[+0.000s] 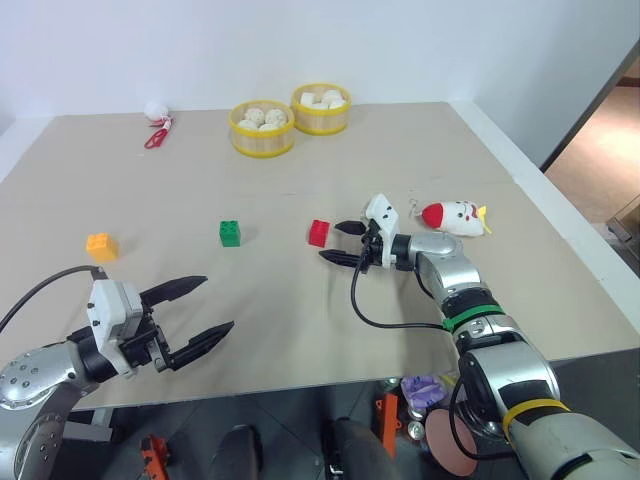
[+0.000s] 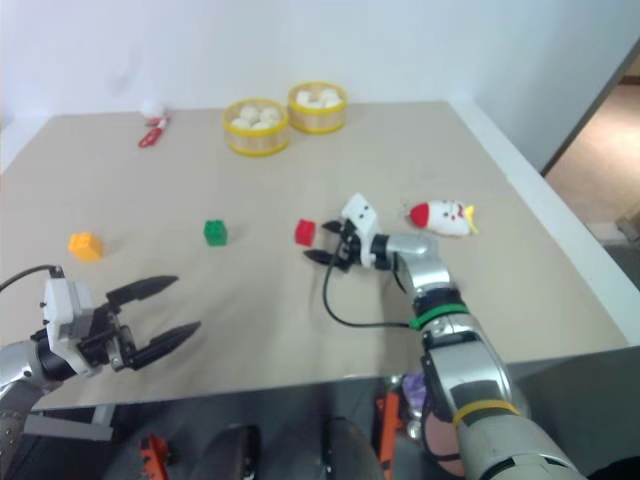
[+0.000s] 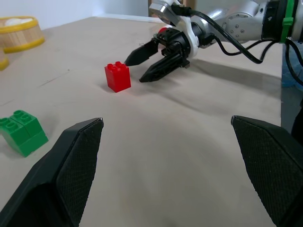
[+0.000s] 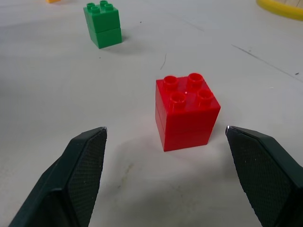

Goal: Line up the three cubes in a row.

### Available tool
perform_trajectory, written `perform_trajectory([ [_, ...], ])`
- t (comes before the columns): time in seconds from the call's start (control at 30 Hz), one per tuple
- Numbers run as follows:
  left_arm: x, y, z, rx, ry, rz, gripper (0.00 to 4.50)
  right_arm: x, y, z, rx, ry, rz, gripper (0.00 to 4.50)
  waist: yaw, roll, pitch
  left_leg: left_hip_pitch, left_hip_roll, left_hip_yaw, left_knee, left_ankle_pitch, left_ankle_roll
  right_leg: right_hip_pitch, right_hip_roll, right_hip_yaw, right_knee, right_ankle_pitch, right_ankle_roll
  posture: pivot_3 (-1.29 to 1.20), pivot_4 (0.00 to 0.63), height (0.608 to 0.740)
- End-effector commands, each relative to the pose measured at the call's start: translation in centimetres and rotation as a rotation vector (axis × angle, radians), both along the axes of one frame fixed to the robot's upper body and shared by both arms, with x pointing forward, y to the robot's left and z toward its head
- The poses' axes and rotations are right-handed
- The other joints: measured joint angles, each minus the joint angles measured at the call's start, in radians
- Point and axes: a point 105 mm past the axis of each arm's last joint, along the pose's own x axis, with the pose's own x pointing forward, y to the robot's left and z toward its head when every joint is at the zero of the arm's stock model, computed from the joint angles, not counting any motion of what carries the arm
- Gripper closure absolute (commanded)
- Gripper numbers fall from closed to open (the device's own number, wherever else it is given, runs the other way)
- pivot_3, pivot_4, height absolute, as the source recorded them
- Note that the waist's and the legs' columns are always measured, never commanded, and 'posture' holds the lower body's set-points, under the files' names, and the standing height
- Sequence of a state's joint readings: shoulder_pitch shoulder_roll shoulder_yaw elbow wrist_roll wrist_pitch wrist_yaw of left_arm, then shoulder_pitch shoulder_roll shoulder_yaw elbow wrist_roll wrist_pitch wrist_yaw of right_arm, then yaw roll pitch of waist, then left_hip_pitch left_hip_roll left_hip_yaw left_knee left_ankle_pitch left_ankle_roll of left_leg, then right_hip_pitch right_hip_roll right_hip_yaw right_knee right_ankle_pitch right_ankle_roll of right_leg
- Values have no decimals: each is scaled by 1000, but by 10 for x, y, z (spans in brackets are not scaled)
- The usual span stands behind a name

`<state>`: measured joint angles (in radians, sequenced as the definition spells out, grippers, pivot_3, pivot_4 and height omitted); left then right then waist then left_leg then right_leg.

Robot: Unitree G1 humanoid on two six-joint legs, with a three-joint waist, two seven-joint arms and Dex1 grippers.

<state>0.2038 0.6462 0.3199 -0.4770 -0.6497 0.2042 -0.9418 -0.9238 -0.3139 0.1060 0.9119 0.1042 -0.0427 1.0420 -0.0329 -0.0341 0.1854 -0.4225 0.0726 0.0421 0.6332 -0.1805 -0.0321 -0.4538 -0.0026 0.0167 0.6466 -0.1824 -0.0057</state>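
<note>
head views looking forward and down over the worktop (image 1: 300,180); wrist views low, close; all sharing the red cube (image 4: 187,111).

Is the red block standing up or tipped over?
Standing up. The red cube sits flat on the table with its four round studs facing up, just ahead of the open right tool.

Beige table (image 1: 300,300), faint seam line across middle. On it, near side: orange-yellow brick (image 1: 101,245) at left, green brick (image 1: 230,233) to its right, red brick (image 1: 319,233) further right; roughly one line, all well apart, studs up. Plush toy (image 1: 453,217), white and red, lies on side right of red brick. Far side: two yellow-rimmed round baskets (image 1: 262,128) touching, white lumps inside. Far left: small white ball with red loop (image 1: 156,117).
</note>
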Motion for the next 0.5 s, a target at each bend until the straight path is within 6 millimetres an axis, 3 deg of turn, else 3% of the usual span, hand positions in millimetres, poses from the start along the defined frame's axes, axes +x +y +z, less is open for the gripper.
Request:
perform_trajectory([
  [0.03,-4,-1,12,-4,-54,5,0,6,6,17,16,-59,-2,363,0,0,0,0,0,0,0,0,0,0,0,0,0,0,0,0,150,740],
  [0.5,-5,-5,15,-14,-64,23,0,16,13,20,16,-67,-50,363,-12,0,0,0,0,0,0,0,0,0,0,0,0,0,0,0,150,740],
])
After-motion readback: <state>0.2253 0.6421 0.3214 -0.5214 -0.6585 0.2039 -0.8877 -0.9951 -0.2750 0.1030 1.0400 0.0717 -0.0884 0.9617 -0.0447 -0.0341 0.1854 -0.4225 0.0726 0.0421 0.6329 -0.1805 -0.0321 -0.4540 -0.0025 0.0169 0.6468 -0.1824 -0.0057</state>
